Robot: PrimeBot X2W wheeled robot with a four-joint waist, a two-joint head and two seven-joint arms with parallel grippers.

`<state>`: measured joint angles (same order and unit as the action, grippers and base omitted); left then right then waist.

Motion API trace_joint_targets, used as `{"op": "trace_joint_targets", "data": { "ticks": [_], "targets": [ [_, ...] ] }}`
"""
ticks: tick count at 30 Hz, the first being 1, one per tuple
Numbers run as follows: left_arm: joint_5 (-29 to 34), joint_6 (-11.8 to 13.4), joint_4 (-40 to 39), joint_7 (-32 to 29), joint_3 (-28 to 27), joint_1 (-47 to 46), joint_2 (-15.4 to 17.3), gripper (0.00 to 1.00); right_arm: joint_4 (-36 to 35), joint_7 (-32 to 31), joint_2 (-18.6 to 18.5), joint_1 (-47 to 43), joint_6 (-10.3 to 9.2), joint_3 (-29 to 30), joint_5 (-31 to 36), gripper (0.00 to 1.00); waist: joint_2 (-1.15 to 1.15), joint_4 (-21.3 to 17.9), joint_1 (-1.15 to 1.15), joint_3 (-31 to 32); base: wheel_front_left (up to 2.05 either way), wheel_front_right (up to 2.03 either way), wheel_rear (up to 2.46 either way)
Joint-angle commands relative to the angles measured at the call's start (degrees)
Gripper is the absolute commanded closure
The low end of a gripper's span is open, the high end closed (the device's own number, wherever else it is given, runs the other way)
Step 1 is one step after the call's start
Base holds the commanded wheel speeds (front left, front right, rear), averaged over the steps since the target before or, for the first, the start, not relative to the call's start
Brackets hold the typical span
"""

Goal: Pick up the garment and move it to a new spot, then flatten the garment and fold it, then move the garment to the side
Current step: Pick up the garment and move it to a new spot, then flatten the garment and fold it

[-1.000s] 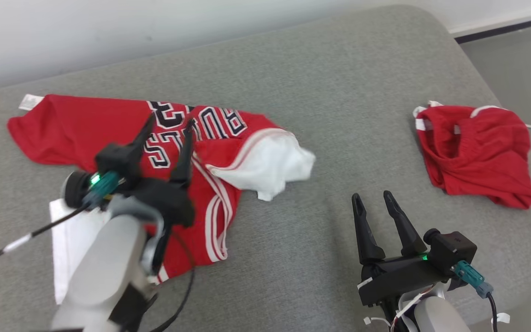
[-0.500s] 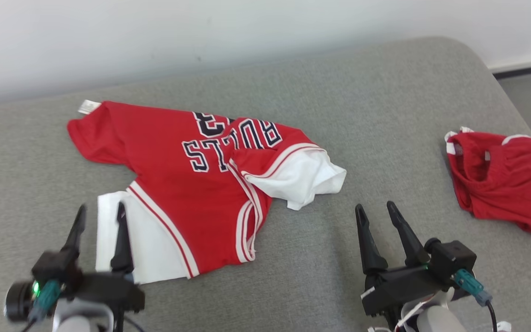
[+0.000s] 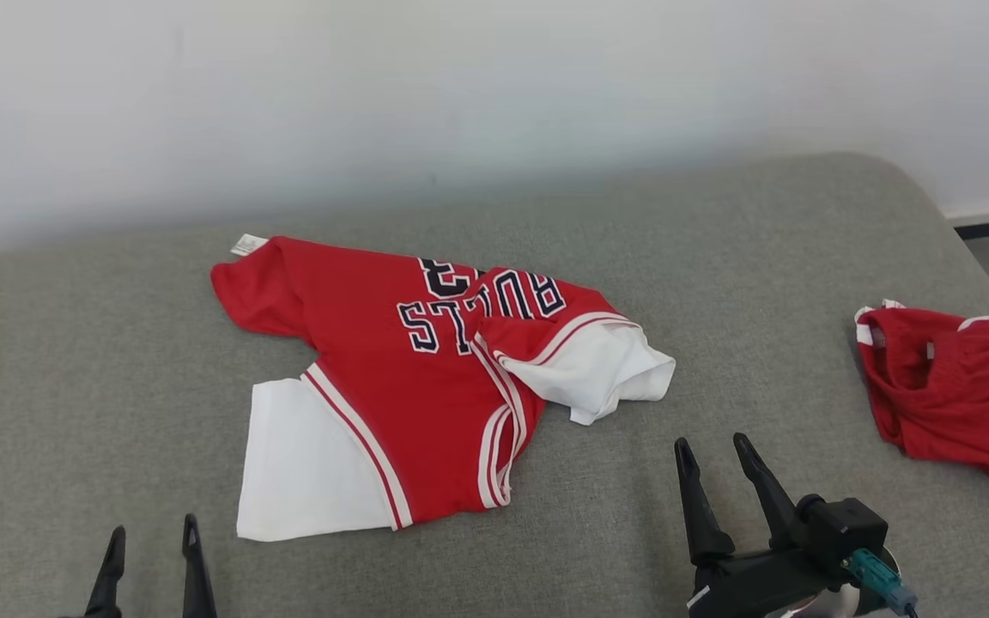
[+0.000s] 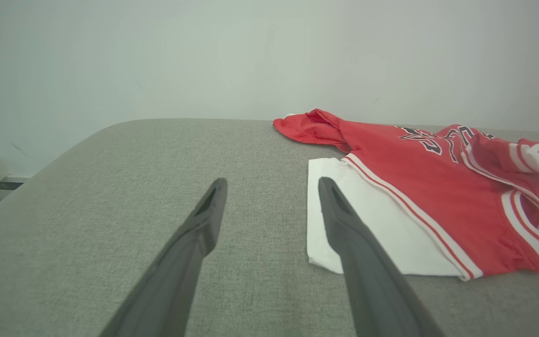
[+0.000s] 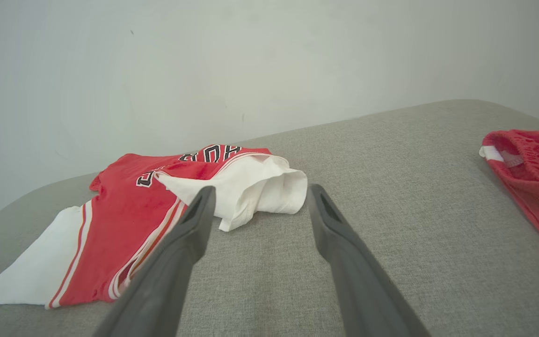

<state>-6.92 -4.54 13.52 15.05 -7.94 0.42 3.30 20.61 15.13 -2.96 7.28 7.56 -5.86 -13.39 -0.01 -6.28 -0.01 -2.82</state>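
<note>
Both gape empty: left pincer (image 3: 154, 528), right pincer (image 3: 711, 439) near garment (image 3: 426, 386); right wrist view adds shorts (image 5: 531, 178).

Left claw (image 3: 154, 541), right claw (image 3: 712, 454): agape, empty.

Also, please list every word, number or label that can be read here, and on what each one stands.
"BULLS": dark lettering on the red jersey, upside down in the head view, bent by a crease.
Dark number beside it: half hidden, not readable.
White tag at the jersey's corner: too small to read.
Red garment at the right: no text seen.
</note>
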Motion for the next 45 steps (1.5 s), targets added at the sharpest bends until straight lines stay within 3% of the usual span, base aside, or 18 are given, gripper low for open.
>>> {"op": "trace_joint_targets", "data": {
  "ticks": [1,30,45],
  "targets": [
    [0.4,0.0,-0.6,0.2,-0.4,1.3,-0.3,0.00,0.0,0.0,0.1,-0.8,-0.15,0.2,0.5,0.00,0.01,0.9,0.01,1.3,0.00,0.00,0.00],
    [-1.1,1.2,-1.3,0.2,1.8,4.1,-0.4,0.00,0.1,0.0,0.1,-2.7,-0.15,1.4,0.4,0.00,0.01,1.3,0.01,1.8,0.00,0.00,0.00],
    [-1.9,1.4,-2.2,0.2,4.4,1.1,-0.4,0.00,-0.5,0.0,0.1,0.0,-0.15,1.5,1.1,0.00,0.01,2.9,0.01,-4.3,0.00,0.00,0.00]
  ]
}}
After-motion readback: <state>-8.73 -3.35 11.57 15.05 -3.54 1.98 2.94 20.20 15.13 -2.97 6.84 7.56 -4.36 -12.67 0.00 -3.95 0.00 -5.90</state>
